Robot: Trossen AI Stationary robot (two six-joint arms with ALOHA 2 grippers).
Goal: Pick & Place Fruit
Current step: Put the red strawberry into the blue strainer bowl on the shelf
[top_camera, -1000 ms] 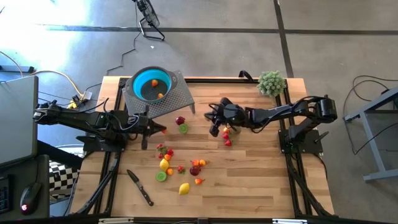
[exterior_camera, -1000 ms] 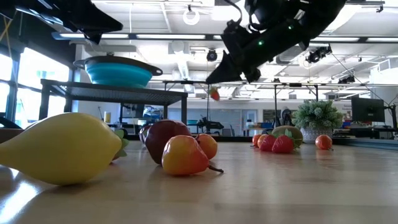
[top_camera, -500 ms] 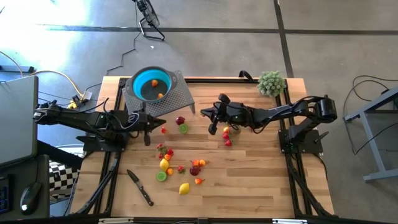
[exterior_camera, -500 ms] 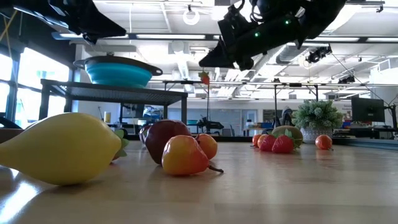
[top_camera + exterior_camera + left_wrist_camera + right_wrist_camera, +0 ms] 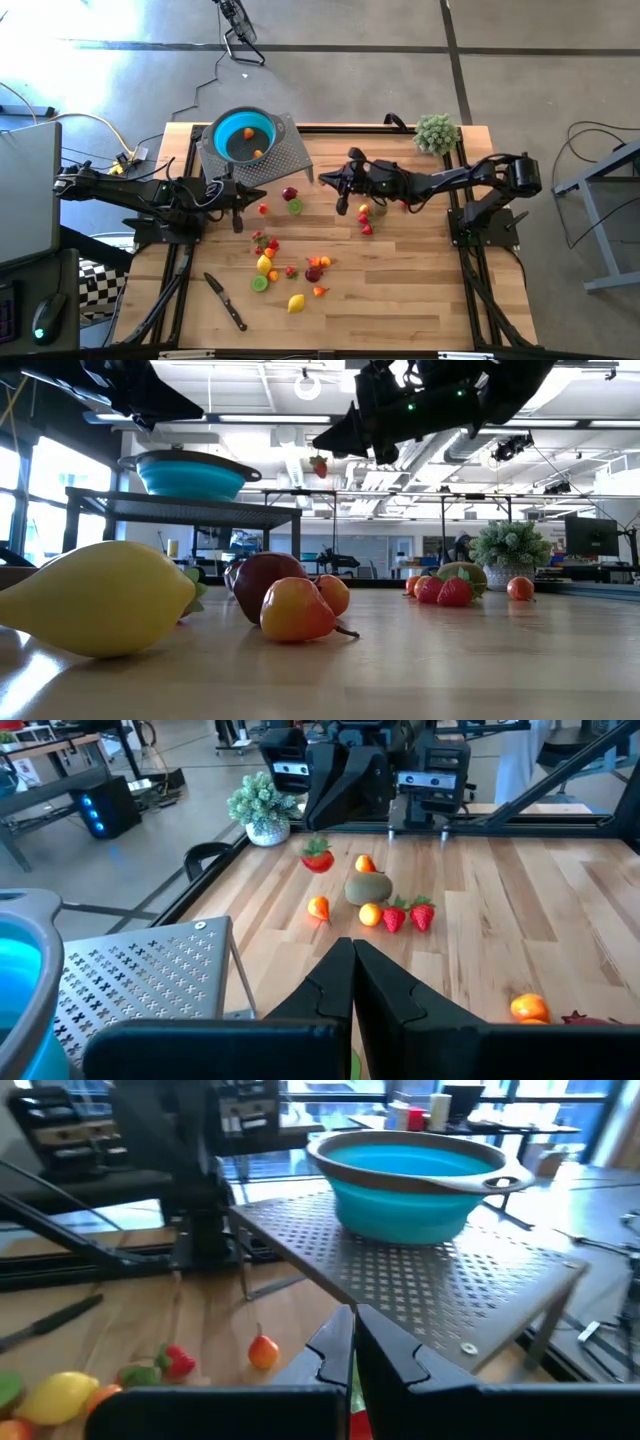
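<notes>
The task is barely begun: two small orange fruits lie in the teal bowl (image 5: 232, 125) on the perforated stand (image 5: 285, 160). The right pincer (image 5: 325, 180), clamped on a strawberry (image 5: 319, 464), hangs in the air just short of that stand. The left pincer (image 5: 237, 222) is shut and empty beside the loose fruits (image 5: 290, 270), which lie scattered on the worktop (image 5: 420, 290) below and between both pincers.
</notes>
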